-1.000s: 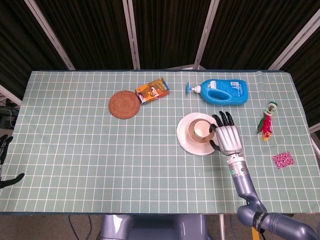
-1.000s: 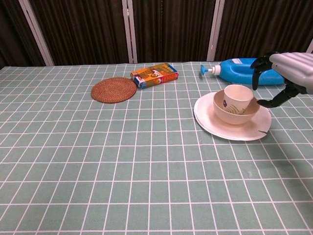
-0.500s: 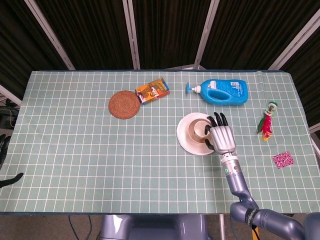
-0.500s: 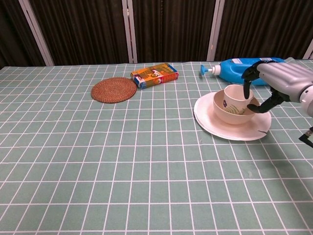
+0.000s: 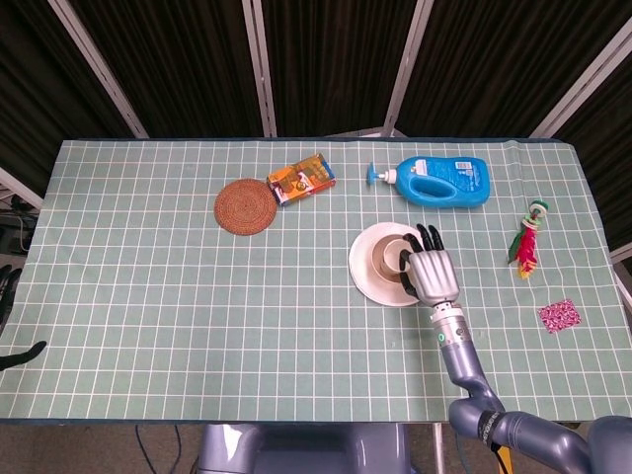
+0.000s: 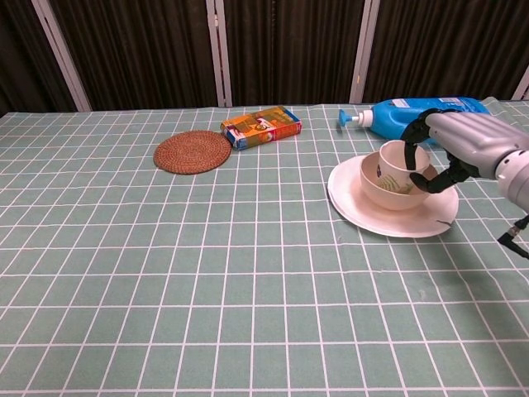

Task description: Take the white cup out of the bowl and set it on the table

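Note:
The white cup stands upright in a tan bowl, which sits on a white plate. My right hand is at the cup's right side. Its fingers reach over the cup's rim and its thumb sits lower by the bowl's edge. I cannot see a firm grip, and the cup rests in the bowl. Only dark fingers of my left hand show at the far left edge, off the table, spread and holding nothing.
A blue detergent bottle lies just behind the plate. A woven coaster and an orange box sit at the back left. A feathered toy and a pink patch lie to the right.
My right hand has moved left, from beside the plate to the cup, and its fingers have curled over the cup's rim. The cup and bowl have not moved.

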Tool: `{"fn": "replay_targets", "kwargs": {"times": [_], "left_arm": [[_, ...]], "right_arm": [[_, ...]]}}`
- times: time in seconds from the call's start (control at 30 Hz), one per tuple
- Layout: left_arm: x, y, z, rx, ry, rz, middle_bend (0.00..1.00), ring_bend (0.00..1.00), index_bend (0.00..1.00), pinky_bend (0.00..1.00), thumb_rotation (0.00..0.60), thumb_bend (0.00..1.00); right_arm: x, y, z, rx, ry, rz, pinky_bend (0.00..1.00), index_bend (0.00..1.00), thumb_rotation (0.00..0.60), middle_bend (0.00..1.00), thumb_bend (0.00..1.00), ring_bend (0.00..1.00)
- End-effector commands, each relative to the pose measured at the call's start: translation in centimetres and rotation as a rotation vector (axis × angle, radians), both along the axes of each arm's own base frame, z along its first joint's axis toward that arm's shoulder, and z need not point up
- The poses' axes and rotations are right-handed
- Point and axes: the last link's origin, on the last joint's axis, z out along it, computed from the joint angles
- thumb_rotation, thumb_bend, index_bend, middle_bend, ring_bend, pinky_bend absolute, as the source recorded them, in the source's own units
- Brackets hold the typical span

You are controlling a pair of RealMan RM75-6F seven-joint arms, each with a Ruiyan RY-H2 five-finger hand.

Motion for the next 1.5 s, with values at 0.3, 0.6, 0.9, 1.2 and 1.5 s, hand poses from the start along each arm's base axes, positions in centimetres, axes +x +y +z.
{"fn": "replay_targets", "kwargs": {"times": [0.3,0.6,0.9,1.2,1.5], "left_arm": [[0.1,0.0,-0.1,-0.001,0.003,-0.003,0.0,0.0,0.0,0.0,0.6,0.0],[0.4,-0.1,-0.2,-0.002,0.014,-0.013,0.0,0.0,0.0,0.0,0.6,0.0],[0.6,-0.1,-0.5,-0.004,0.027,-0.013,0.0,0.0,0.0,0.0,0.6,0.0],[0.4,0.0,-0.4,-0.003,0.025,-0.009,0.0,0.0,0.0,0.0,0.6,0.0],[0.5,0.0,-0.4,-0.005,0.024,-0.012,0.0,0.0,0.0,0.0,0.6,0.0]], "right_arm": [[1.3,1.3,5.8,-0.129,-0.041,0.091,0.0,0.62,0.6,0.19,0.46,0.0],[-5.2,5.5,11.0,-0.18,0.055,-0.033,0.0,0.63,0.6,0.19,0.45,0.0],[-9.0,7.7,9.4,-0.096,0.08,-0.119,0.0,0.62,0.6,0.19,0.44,0.0],[-10.0,7.9,7.6,-0.042,0.083,-0.157,0.0,0.63,0.6,0.19,0.43,0.0],[-10.5,8.1,7.2,-0.004,0.106,-0.191,0.0,0.62,0.6,0.16,0.38,0.0]]}}
